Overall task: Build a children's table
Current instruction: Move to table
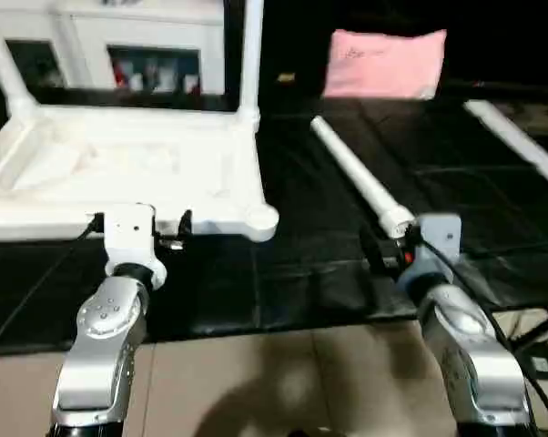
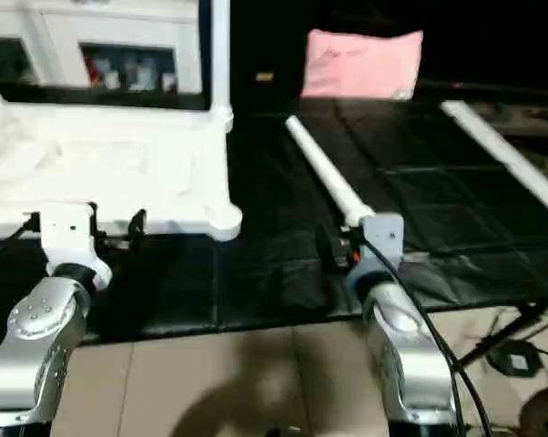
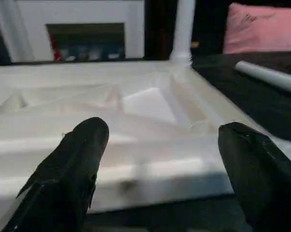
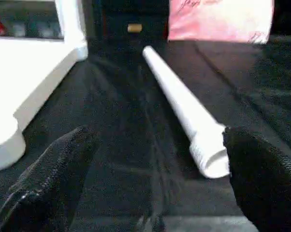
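Two legs already stand upright in the far corner sockets of the children's table, which lies upside down on the black-covered worktable with its ribbed underside facing up. One of those legs rises at the far right corner, the other at the far left. The near right corner socket is empty and round.

A third leg lies loose on the worktable to the right of the table, well apart from it, running from near the pink pillow toward the robot. A fourth leg lies farther right on the worktable, slanting toward the picture's edge.

The left gripper sits just at the near rim of the table, its two black fingers spread wide with the rim between them and nothing pinched. The right gripper is at the near end of the loose third leg, fingers spread wide; the tube's open end lies just beside one finger, and whether they touch I cannot tell.

Behind the table stands a white cabinet with glass doors. Tan floor shows nearest the robot, and cables trail at the right
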{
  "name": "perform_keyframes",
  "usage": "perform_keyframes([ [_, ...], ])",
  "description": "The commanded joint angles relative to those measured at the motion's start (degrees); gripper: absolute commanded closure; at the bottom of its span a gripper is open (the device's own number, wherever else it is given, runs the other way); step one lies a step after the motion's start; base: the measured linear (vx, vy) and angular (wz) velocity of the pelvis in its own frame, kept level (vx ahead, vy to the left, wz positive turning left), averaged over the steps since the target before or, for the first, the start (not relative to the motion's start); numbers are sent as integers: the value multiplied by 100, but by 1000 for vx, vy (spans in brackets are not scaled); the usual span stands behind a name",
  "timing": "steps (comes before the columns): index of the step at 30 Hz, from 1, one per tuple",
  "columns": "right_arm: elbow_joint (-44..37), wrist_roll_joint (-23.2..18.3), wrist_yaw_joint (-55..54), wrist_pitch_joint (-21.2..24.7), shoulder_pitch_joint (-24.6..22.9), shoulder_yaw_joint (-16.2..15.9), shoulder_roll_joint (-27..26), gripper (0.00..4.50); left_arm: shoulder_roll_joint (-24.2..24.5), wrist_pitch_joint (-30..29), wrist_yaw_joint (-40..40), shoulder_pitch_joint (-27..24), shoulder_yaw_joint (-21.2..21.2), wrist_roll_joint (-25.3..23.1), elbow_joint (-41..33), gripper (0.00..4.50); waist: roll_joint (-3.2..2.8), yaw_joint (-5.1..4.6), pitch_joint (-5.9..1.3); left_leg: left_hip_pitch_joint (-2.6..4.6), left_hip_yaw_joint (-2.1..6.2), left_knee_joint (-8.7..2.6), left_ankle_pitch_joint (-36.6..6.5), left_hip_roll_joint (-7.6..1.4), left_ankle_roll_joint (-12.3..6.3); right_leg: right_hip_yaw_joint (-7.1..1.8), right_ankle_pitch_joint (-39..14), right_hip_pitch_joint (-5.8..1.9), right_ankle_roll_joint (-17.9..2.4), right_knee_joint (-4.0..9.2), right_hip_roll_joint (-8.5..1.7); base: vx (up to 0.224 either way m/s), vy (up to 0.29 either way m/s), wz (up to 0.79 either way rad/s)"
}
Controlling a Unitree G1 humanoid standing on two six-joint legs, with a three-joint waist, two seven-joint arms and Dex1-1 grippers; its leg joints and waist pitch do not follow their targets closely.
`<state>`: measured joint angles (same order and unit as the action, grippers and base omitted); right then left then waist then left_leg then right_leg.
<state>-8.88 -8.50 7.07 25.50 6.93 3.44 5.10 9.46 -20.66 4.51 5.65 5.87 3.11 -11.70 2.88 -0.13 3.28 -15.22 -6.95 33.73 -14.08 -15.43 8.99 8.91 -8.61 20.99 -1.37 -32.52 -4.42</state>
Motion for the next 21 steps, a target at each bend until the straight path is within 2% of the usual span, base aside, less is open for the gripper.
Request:
perform_keyframes([
  [1, -9, -34, -2, 21, 49, 91, 30, 0, -57, 5, -42, 71, -48, 17, 2, 42, -157, 27, -82, 140, -61, -919, -4465, -271, -579, -319, -2483, -136, -331, -245, -221, 46, -98, -9],
  [2, 5, -38, -2, 14, 63, 97, 25, 0, -57, 6, -37, 68, -53, 16, 0, 42, 20, -54, -49, 193, -187, -628, -4346, -10, -544, -247, -3397, -11, -186, 115, -158, 46, -98, -9],
  [3, 36, -68, 31, 64, 86, 84, 35, 0, -52, 13, -21, 65, -79, 1, -4, 42, 165, -30, -95, 410, -398, 207, -3235, 546, -400, -39, -5669, 285, 535, 872, -151, 81, -66, -2],
  [4, 50, -85, 40, 108, 96, 81, 38, 0, -51, 13, -14, 66, -90, -5, -6, 42, 110, -34, -120, 329, -412, 339, -2655, 632, -453, -88, -6181, 189, 738, 897, -277, 124, -21, -25],
  [5, 79, -63, 30, 160, 106, 64, 56, 0, -48, 14, -1, 70, -102, -18, -6, 42, 137, 39, -301, -200, -314, 210, -1924, 550, -536, -293, -5961, -398, 894, 621, -484, 124, -21, -25],
  [6, 120, -10, -29, 182, 115, 63, 67, 0, -38, 19, 9, 78, -116, -38, -4, 42, 125, 127, -360, 21, -312, -44, -1638, 543, -391, -591, -5126, -336, 488, 499, -241, 137, 3, -42],
  [7, 146, 10, -58, 170, 122, 73, 68, 0, -34, 18, 12, 83, -120, -47, -4, 42, 27, 153, -344, 150, -271, -304, -1342, 479, -316, -707, -3952, -305, -177, 352, -49, 103, -3, -46],
  [8, 170, -7, -77, 146, 128, 105, 52, 0, -29, 16, 10, 88, -126, -52, -5, 42, 20, 130, -332, 324, -256, -415, -1389, 368, -288, -677, -3369, -159, -499, 230, 7, 103, -3, -46],
  [9, 172, -6, -46, 95, 133, 97, 70, 0, -27, 15, 7, 94, -125, -54, -2, 42, 154, 135, -303, 100, -154, -497, -1439, 357, -527, -598, -2569, -336, -970, 35, -50, 116, 1, -51],
  [10, 162, -6, 4, 55, 135, 77, 97, 0, -27, 11, 1, 99, -125, -56, -1, 42, 87, 165, -380, 112, -277, -360, -1292, 620, -756, -806, -2612, -504, -1410, 162, -107, 130, 21, -16],
  [11, 147, -2, 47, 46, 133, 48, 120, 0, -26, 10, 0, 101, -124, -59, 0, 42, 108, 145, -399, 98, -298, -277, -1160, 694, -840, -920, -2551, -572, -1676, 180, -118, 130, 21, -16],
  [12, 133, -4, 84, 54, 131, 24, 138, 0, -26, 9, -1, 102, -124, -63, 0, 42, 144, 212, -455, -116, -249, -74, -722, 783, -937, -1132, -2274, -865, -2133, 199, -172, 143, 28, 13],
  [13, 94, -94, 186, 83, 129, 14, 136, 0, -22, 9, -2, 98, -122, -72, -5, 42, 134, 315, -427, -270, -144, 178, -480, 758, -941, -1363, -2001, -984, -2581, 283, -340, 133, 41, 15],
  [14, 63, 28, 379, 130, 142, -217, 311, 0, -20, 12, -3, 91, -115, -81, -10, 42, 90, 359, -406, -312, -80, 236, -341, 664, -881, -1411, -1847, -983, -2743, 308, -405, 133, 41, 15],
  [15, 46, 124, 512, 162, 155, -384, 442, 0, -19, 13, -5, 88, -112, -87, -14, 42, -25, 354, -374, -369, -39, 42, 71, 493, -677, -1201, -1416, -895, -2575, 190, -231, 117, 76, 11],
  [16, 51, 350, 570, 159, 160, -597, 610, 0, -20, 9, -13, 88, -112, -94, -21, 42, -165, 195, -368, -338, 133, -280, 605, 473, -1155, -608, -1121, -670, -1923, -7, 36, 51, 81, 11],
  [17, 51, 350, 570, 159, 160, -597, 610, 0, -20, 9, -13, 88, -112, -94, -21, 42, -195, 53, -400, 34, 349, -350, 754, 395, -1562, -419, -1058, -373, -1651, -139, 136, 51, 81, 11],
  [18, 79, 350, 624, 126, 160, -652, 621, 0, -24, 7, -24, 87, -113, -100, -28, 42, -157, -46, -462, 351, 769, -223, 1150, 503, -3051, -227, -975, -159, -1228, -247, 172, 102, 30, 43],
  [19, 89, 342, 652, 115, 164, -669, 625, 0, -26, 7, -29, 84, -115, -105, -33, 42, -78, -80, -430, 414, 931, -181, 1192, 555, -3821, -221, -1072, -93, -1010, -295, 80, 186, 18, 74],
  [20, 96, 336, 676, 105, 168, -682, 630, 0, -28, 8, -32, 79, -116, -110, -38, 42, -37, -54, -398, 273, 905, -148, 1249, 679, -3904, -279, -1037, -231, -941, -209, 28, 186, 18, 74],
  [21, 96, 320, 704, 90, 173, -692, 641, 0, -31, 10, -40, 72, -121, -118, -43, 42, 129, 71, -444, -376, 563, 196, 1484, 1123, -3712, -491, -739, -935, -872, 45, -162, 129, 72, 77],
])
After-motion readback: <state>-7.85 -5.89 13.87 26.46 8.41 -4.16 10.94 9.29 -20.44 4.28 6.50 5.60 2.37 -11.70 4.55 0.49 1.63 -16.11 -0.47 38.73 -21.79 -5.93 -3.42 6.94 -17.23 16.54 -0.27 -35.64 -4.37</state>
